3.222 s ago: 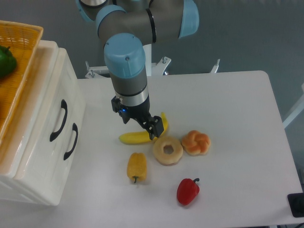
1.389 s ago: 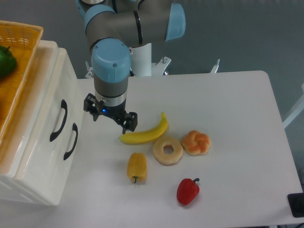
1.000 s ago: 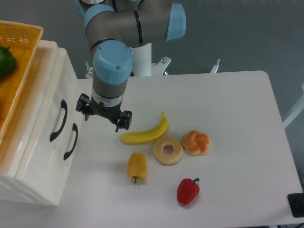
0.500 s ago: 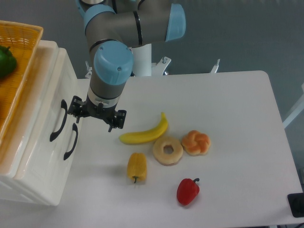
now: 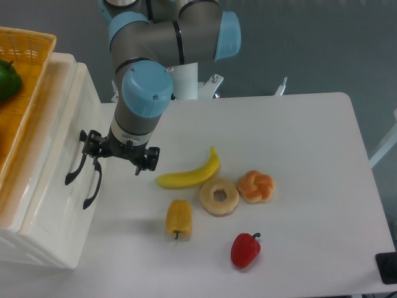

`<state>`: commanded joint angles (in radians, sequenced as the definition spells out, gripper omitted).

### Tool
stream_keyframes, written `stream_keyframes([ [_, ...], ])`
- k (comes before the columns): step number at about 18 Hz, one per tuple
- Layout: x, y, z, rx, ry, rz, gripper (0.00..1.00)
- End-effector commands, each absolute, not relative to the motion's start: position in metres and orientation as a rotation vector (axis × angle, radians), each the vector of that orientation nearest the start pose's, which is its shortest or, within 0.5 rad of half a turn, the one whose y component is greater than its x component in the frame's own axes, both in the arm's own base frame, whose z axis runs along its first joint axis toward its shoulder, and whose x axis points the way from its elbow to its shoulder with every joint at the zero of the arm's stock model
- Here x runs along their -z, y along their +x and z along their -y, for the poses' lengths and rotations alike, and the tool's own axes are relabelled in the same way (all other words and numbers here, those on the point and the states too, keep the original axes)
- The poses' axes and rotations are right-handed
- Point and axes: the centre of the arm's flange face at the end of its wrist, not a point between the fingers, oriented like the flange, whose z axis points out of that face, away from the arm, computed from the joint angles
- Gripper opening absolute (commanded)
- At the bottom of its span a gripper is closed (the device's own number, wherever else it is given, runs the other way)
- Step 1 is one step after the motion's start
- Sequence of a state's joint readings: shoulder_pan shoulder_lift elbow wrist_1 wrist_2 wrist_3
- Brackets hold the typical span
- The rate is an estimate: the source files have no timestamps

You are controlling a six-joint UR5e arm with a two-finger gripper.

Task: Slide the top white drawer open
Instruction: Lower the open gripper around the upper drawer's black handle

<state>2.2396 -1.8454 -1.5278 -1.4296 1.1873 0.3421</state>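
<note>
The white cabinet stands at the table's left with its front facing right. The top white drawer (image 5: pixel 61 138) is shut flush, and its curved black handle (image 5: pixel 75 166) lies left of the lower drawer's handle (image 5: pixel 93 186). My gripper (image 5: pixel 120 153) hangs open right in front of the cabinet with its jaws spread wide. One fingertip (image 5: pixel 90 144) overlaps the upper end of the top handle, and the other (image 5: pixel 147 162) is out over the table. Nothing is held.
A banana (image 5: pixel 189 176), a ring donut (image 5: pixel 219 197), a bread roll (image 5: pixel 255 186), a yellow pepper (image 5: pixel 178 218) and a red pepper (image 5: pixel 245 249) lie right of the gripper. An orange wicker basket (image 5: pixel 28 74) holding a green pepper (image 5: pixel 7 79) sits on the cabinet.
The gripper has moved left from the banana to the cabinet front, turning as it went and staying open. The drawers and the food have not moved.
</note>
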Motion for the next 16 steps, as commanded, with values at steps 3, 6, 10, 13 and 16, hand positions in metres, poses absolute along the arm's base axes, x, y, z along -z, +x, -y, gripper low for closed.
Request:
stream_keyframes([
  [3,-0.3788,-0.2286,-0.5629,0.606,-2.957,0.576,1.0],
  [6,-0.377,-0.2261,-0.5602,0.639,-2.971,0.634,1.0],
  [10,-0.3798,-0.2242,-0.5608,0.65,-2.961,0.642,1.0],
  [13,-0.385,-0.2254,-0.5626,0.642,-2.952,0.636,1.0],
  [16,-0.3834,-0.226,-0.5633,0.643,-2.953,0.635,1.0],
])
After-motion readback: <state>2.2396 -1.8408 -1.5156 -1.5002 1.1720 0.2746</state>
